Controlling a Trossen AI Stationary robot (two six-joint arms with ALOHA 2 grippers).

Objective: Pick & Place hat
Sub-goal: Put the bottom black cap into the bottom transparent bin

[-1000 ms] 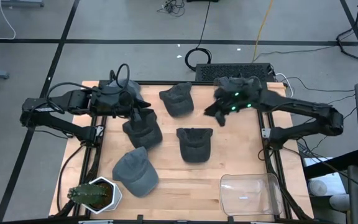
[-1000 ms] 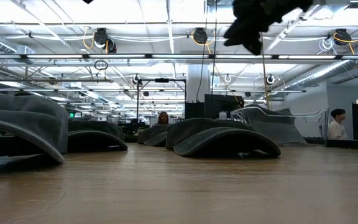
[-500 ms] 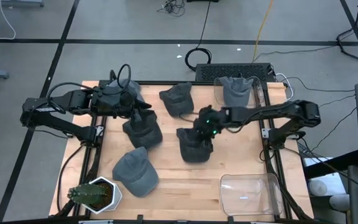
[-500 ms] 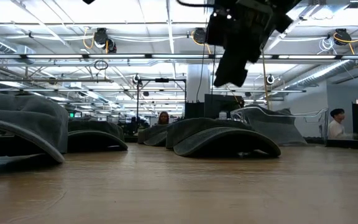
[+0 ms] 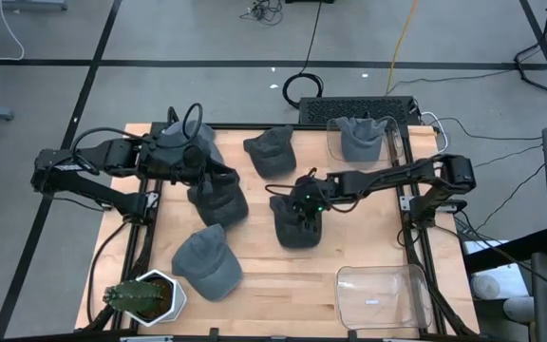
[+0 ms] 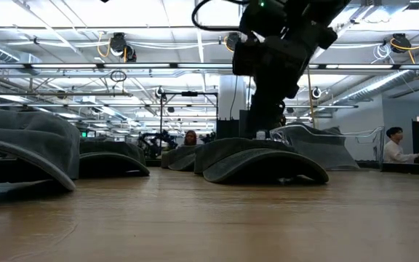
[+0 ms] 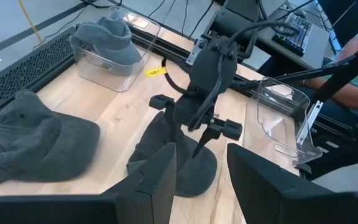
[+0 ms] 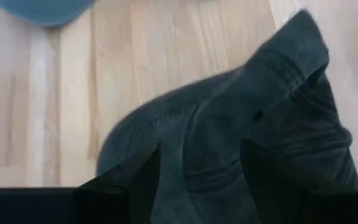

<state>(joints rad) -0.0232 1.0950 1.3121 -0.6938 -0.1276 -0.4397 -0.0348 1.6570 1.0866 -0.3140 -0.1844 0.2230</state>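
Several dark grey hats lie brim-down on the wooden table. The centre hat lies under my right gripper, which points down at its crown. The gripper is open, with one finger on each side of the crown. My left gripper hovers open and empty at the far left, above another hat. One more hat sits inside a clear bin at the far right. My right gripper comes at the centre hat's crown from above, its fingers spread to either side of the crown. The hat lies flat on the table. I cannot tell whether the fingertips touch the cloth.
Other hats lie at the far centre and the near left. A potted plant stands at the near left corner. An empty clear bin stands at the near right. People sit in the room beyond the table.
My right gripper has swung from beside the far right bin toward the table's middle. It has come down over the centre hat and now points downward. The hats have stayed where they were.
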